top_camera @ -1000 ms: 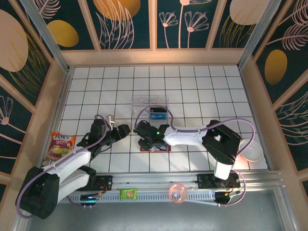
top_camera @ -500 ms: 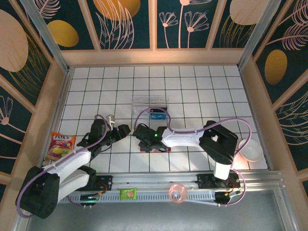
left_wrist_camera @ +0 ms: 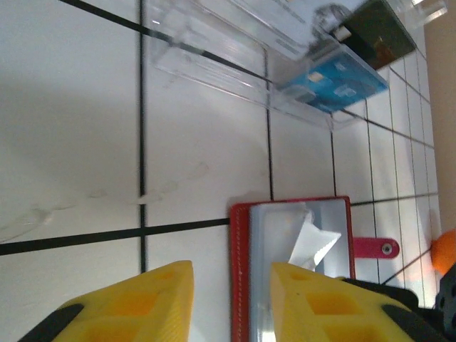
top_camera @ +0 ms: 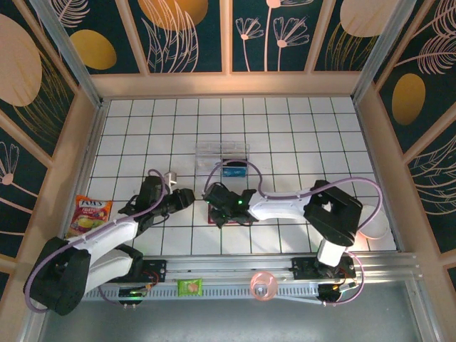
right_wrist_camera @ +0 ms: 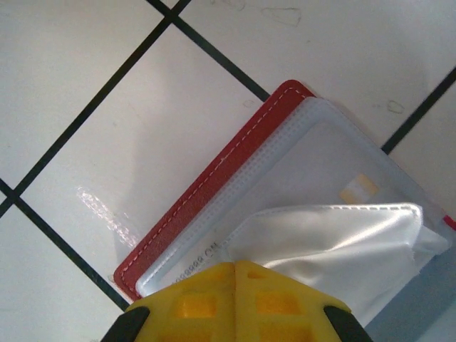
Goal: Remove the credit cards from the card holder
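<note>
Right gripper (right_wrist_camera: 235,274) closed, reaching over card holder (right_wrist_camera: 206,182).

The surface (top_camera: 299,128) is white, divided into squares by thin black lines. Near its middle lies a red card holder (left_wrist_camera: 292,221), open, with its clear sleeves facing up. Just behind it stands a clear plastic box (top_camera: 222,151). A snack packet (top_camera: 89,216) lies at the left edge and a white bowl (top_camera: 374,224) at the right.

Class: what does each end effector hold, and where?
Right end effector, shut, apparently pinches a sleeve by its near edge. Left end effector is open, holding nothing.
</note>
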